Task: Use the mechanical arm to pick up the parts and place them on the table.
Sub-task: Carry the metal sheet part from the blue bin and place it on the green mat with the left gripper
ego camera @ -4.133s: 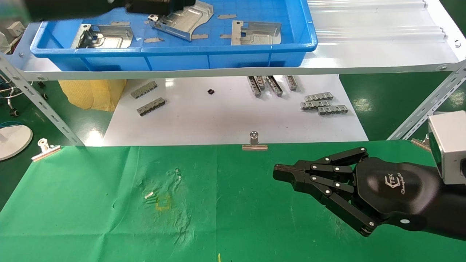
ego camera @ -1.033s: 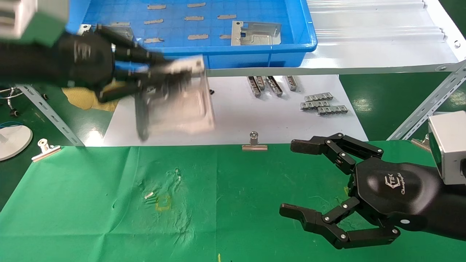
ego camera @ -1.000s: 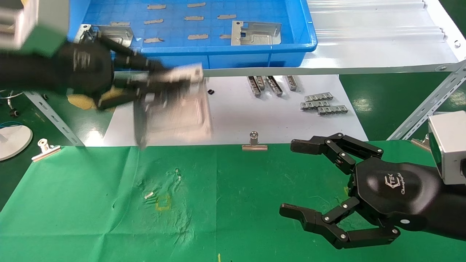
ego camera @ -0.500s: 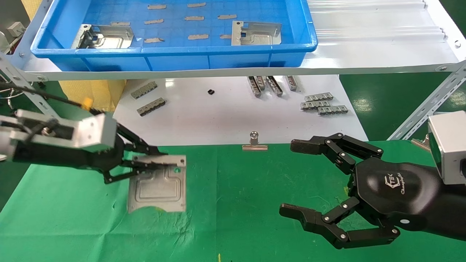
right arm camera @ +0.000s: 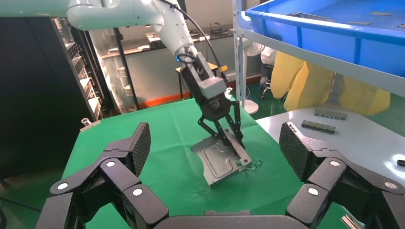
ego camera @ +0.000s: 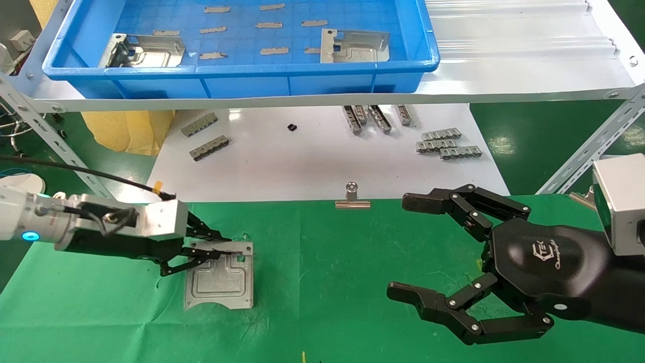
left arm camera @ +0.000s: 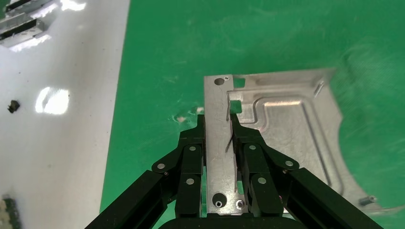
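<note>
My left gripper (ego camera: 221, 247) is shut on the bent flange of a shiny metal part (ego camera: 219, 285). The part lies on the green table (ego camera: 327, 282) at the left centre, its far flange edge held slightly raised. The left wrist view shows the fingers (left arm camera: 191, 152) pinching the flange on both sides and the part (left arm camera: 286, 129) beyond. My right gripper (ego camera: 403, 247) is open and empty, high over the table at the right. From the right wrist view the held part (right arm camera: 217, 160) shows ahead. Two more parts (ego camera: 143, 50) (ego camera: 355, 46) lie in the blue bin (ego camera: 242, 68).
The bin stands on a white metal shelf (ego camera: 504, 75) with slanted legs (ego camera: 584, 151). Under it a white board (ego camera: 312, 156) carries grey slotted strips (ego camera: 446, 143). A binder clip (ego camera: 352, 198) holds the cloth's far edge.
My left gripper carried the part from the bin down to the green cloth and lowered it until it rests there. My right gripper, shut four seconds ago, has opened and stays put.
</note>
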Available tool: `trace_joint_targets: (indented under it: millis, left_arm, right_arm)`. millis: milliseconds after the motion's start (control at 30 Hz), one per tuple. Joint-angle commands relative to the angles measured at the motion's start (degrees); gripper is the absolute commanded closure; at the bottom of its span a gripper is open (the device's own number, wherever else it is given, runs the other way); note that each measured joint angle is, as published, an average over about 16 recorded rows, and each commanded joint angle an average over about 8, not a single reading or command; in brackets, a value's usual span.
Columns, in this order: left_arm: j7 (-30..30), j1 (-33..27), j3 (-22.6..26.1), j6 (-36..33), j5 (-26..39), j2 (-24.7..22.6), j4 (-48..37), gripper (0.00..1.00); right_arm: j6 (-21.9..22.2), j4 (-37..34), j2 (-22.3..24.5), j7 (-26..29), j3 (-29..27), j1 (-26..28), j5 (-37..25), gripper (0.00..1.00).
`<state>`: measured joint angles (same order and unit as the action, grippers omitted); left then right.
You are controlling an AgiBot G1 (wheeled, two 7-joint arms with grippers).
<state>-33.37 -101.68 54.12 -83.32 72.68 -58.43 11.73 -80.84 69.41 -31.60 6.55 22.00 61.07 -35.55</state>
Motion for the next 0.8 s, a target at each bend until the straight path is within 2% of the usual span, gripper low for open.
trace_joint_targets:
  millis: [33,233,367,567,800]
  left_arm:
    - [-1.57,0.38,0.01,1.26,0.13,-0.79,-1.45,0.0]
    - [-5.49,0.64,-0.88,1.54,-1.11,-1.86,-3.57,0.0]
    - [-5.42,0.48,-1.39,-0.95,-2.01,-1.92,-5.33,0.0]
    - [0.36,1.95,-4.54,-6.47,-6.94,-0.8,-9.88,0.0]
    - [7.82,6.99,-10.04,-8.29,-14.83,0.84,-14.06,0.0]
  right_arm:
    - [0.0,0.0,0.0,0.0,0.0,0.0,0.0,0.0]
    - [0.0,0.0,0.0,0.0,0.0,0.0,0.0,0.0]
    - [0.0,0.0,0.0,0.0,0.0,0.0,0.0,0.0]
    - [0.0,0.0,0.0,0.0,0.0,0.0,0.0,0.0]
    - [0.01,-0.01,0.01,0.0,0.0,-0.01,0.01,0.0]
